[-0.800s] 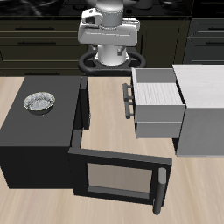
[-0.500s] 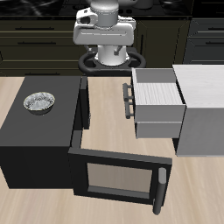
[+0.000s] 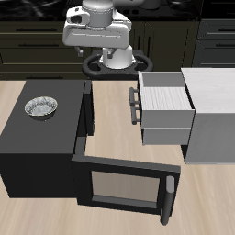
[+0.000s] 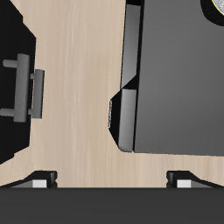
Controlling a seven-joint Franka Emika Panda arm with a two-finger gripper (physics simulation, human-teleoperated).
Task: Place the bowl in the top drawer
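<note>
The bowl (image 3: 40, 107), small, round and silver-grey, sits upright on top of a dark box (image 3: 37, 147). Only its rim (image 4: 218, 7) shows in the wrist view. The top drawer (image 3: 166, 95) is pulled open, its pale ribbed inside showing and its dark bar handle (image 3: 134, 104) facing the box. The handle (image 4: 18, 86) also shows in the wrist view. My gripper (image 4: 112, 180) is open and empty, fingertips (image 4: 39, 180) wide apart, high above the table between box and drawer. The arm (image 3: 99, 32) stands at the table's back.
The dark box's windowed door (image 3: 119, 186) hangs open toward the table's front edge, with a bar handle (image 3: 167, 202). A light grey cabinet (image 3: 213, 115) holds the drawer. Bare wooden table (image 3: 112, 119) lies between box and drawer.
The arm has swung sideways at the back of the table, toward the side where the bowl stands. The bowl, drawer and door have not moved.
</note>
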